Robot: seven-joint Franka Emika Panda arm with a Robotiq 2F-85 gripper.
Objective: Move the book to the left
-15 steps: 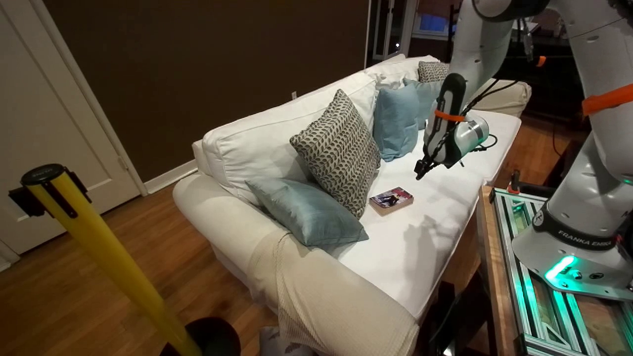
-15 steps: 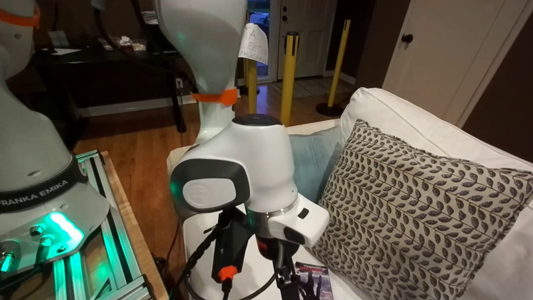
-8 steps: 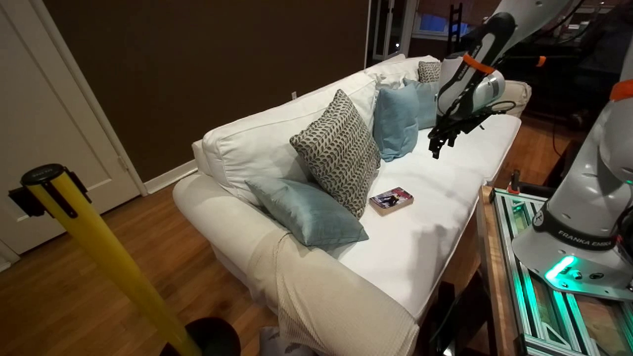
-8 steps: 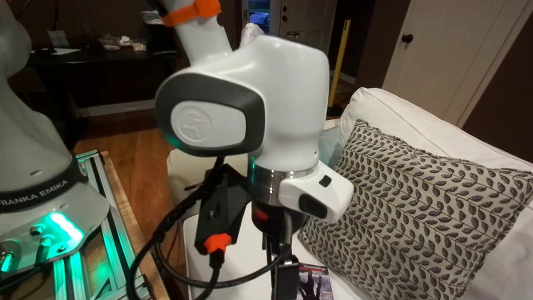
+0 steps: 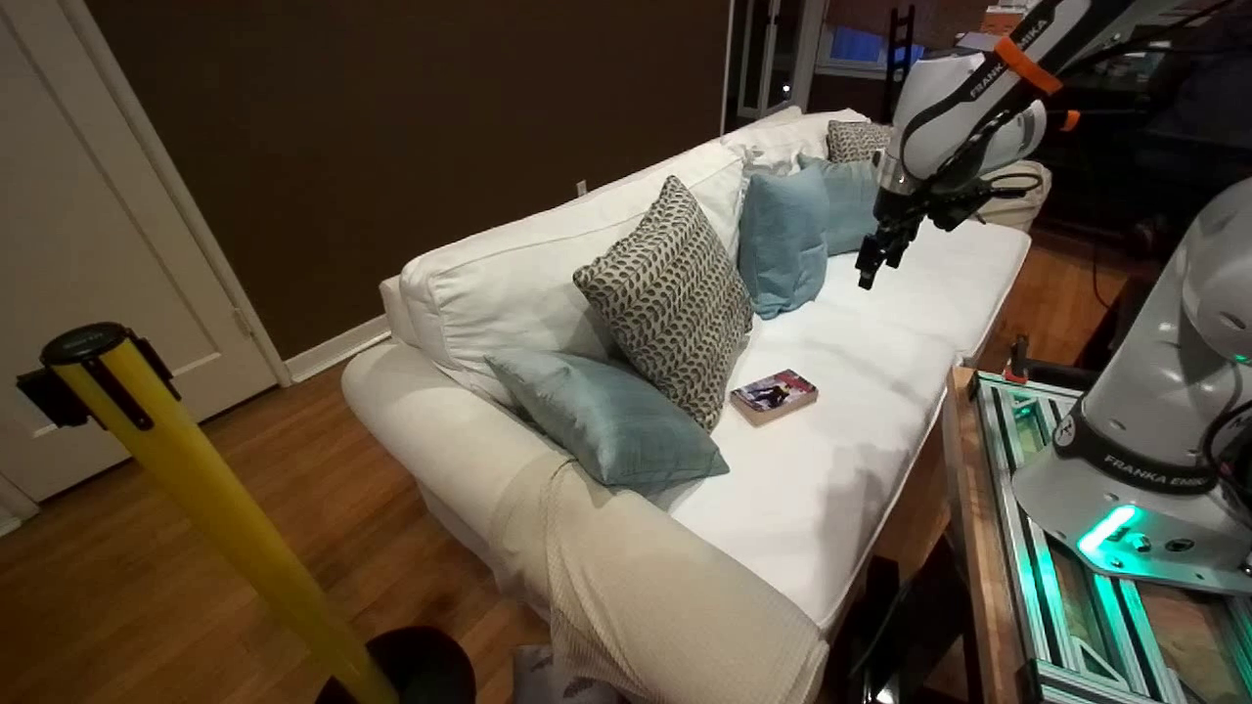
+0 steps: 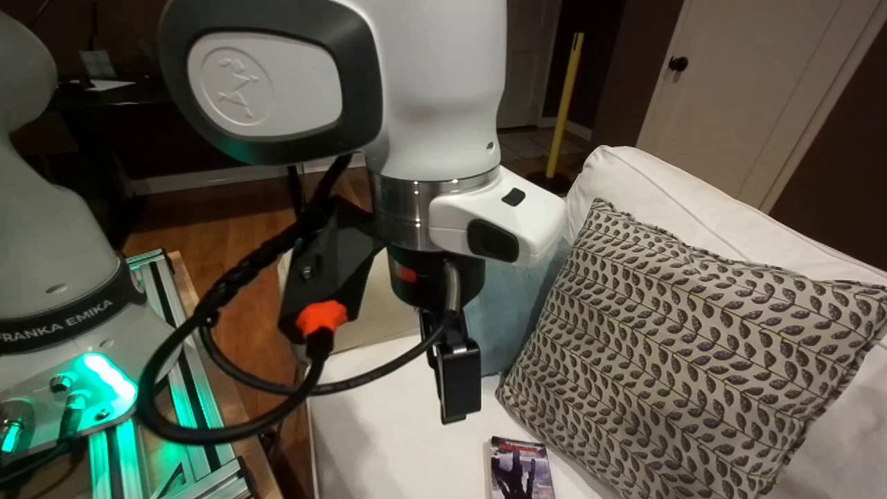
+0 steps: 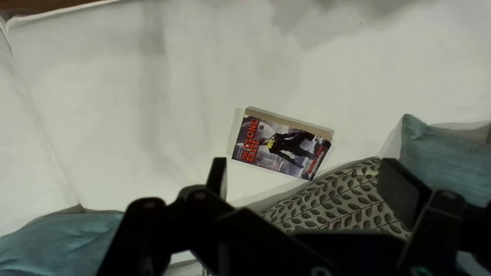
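Claw point(image 7: 305, 178) is spread wide with nothing in it, and the book point(image 7: 282, 146) lies flat on the white couch seat point(image 7: 184, 107) below, long side running roughly jaw to jaw in the wrist view, so I'd guess a twist comes first.

Home living room, white sofa point(image 5: 851, 381), patterned cushion point(image 5: 675, 298); wooden floor point(image 5: 318, 469)
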